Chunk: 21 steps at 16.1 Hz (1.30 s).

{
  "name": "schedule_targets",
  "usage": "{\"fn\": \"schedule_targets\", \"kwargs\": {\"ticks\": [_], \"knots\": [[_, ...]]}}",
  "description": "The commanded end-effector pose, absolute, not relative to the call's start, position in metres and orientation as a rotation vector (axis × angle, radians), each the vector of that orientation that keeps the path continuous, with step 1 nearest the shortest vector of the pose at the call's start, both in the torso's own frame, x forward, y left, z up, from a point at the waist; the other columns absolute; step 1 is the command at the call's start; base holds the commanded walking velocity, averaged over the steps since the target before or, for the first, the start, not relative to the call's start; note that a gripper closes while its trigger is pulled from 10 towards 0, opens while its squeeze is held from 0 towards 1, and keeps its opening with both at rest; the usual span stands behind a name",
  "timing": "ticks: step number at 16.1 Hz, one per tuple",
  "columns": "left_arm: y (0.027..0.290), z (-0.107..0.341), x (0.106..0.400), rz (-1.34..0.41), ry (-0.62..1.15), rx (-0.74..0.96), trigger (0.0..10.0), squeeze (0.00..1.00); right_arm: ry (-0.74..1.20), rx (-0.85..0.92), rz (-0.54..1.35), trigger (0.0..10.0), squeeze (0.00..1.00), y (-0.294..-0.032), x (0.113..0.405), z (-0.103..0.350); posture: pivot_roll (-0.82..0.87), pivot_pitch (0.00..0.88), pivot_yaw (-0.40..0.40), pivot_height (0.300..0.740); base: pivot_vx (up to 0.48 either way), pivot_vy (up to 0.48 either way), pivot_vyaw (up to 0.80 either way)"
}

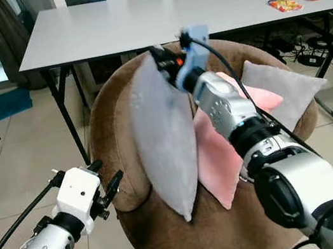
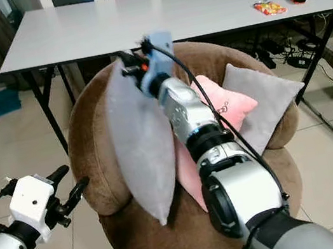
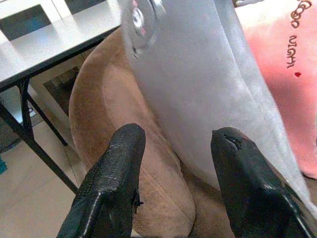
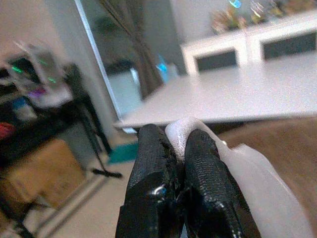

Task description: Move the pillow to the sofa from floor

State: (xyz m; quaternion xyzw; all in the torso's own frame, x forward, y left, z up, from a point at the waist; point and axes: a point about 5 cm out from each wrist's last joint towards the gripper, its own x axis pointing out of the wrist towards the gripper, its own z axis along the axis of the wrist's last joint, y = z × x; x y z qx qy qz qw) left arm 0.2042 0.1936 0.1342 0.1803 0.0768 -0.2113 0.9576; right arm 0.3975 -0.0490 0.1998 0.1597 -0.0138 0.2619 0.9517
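Right gripper [image 4: 177, 148] pinches grey pillow [image 1: 163, 135] by its top corner, pillow hanging upright over brown sofa [image 1: 110, 154] seat. Left gripper [image 1: 110, 187] spread, near left, holding nothing.

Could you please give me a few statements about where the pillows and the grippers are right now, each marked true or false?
1. The right gripper is shut on the top corner of the grey pillow. True.
2. The grey pillow lies flat on the floor. False: it hangs upright over the brown sofa.
3. The left gripper is open and holds nothing. True.
4. The pink pillow sits on the table. False: it rests on the sofa.
5. A second grey pillow leans on the sofa beside the pink one. True.
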Motion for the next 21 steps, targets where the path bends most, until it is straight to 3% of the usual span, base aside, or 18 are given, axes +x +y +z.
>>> {"fn": "schedule_targets", "kwargs": {"ticks": [1, 4, 5, 7, 9, 10, 11, 16, 18, 21], "knots": [[0.194, 0.137, 0.202, -0.439, 0.16, 0.373, 10.0, 0.0, 0.011, 0.281, 0.449, 10.0, 0.0, -0.062, 0.4, 0.186, 0.15, 0.0, -0.04, 0.74, 0.0, 0.0, 0.0], [0.195, 0.136, 0.199, -0.446, 0.174, 0.377, 10.0, 0.0, 0.222, 0.188, 0.218, 10.0, 0.0, -0.101, 0.392, 0.133, 0.16, 0.0, -0.039, 0.74, 0.0, 0.0, 0.0], [0.195, 0.136, 0.199, -0.448, 0.176, 0.38, 10.0, 0.0, 0.325, 0.165, 0.07, 10.0, 0.0, -0.128, 0.385, 0.109, 0.16, 0.0, -0.039, 0.74, 0.0, 0.0, 0.0], [0.197, 0.137, 0.201, -0.452, 0.176, 0.387, 10.0, 0.0, 0.386, 0.23, -0.144, 10.0, 0.0, -0.17, 0.376, 0.092, 0.16, 0.0, -0.031, 0.74, 0.0, 0.0, 0.0], [0.195, 0.137, 0.204, -0.479, 0.172, 0.389, 10.0, 0.0, 0.359, 0.231, -0.208, 10.0, 0.0, -0.193, 0.375, 0.096, 0.14, 0.0, -0.015, 0.74, 0.0, 0.0, 0.0], [0.193, 0.137, 0.205, -0.491, 0.171, 0.387, 10.0, 0.0, 0.354, 0.226, -0.215, 10.0, 0.13, -0.196, 0.375, 0.097, 0.13, 0.0, -0.007, 0.74, 0.0, 0.0, 0.0], [0.191, 0.136, 0.207, -0.512, 0.169, 0.38, 10.0, 0.0, 0.34, 0.223, -0.225, 10.0, 1.0, -0.202, 0.375, 0.1, 0.12, 0.0, 0.003, 0.74, 0.0, 0.0, 0.0], [0.182, 0.131, 0.216, -0.706, 0.22, 0.251, 10.0, 0.0, 0.221, 0.322, -0.268, 10.0, 1.0, -0.23, 0.375, 0.113, 0.05, 0.0, 0.043, 0.74, 0.0, 0.0, 0.0], [0.18, 0.128, 0.227, -0.79, 0.232, 0.214, 10.0, 0.0, 0.145, 0.364, -0.33, 10.0, 1.0, -0.259, 0.368, 0.119, -0.01, 0.0, 0.079, 0.74, 0.0, 0.0, 0.0], [0.176, 0.133, 0.247, -0.762, 0.16, 0.224, 10.0, 0.0, -0.002, 0.287, -0.251, 10.0, 1.0, -0.279, 0.357, 0.135, -0.09, 0.0, 0.118, 0.74, 0.0, 0.0, 0.0]]}}
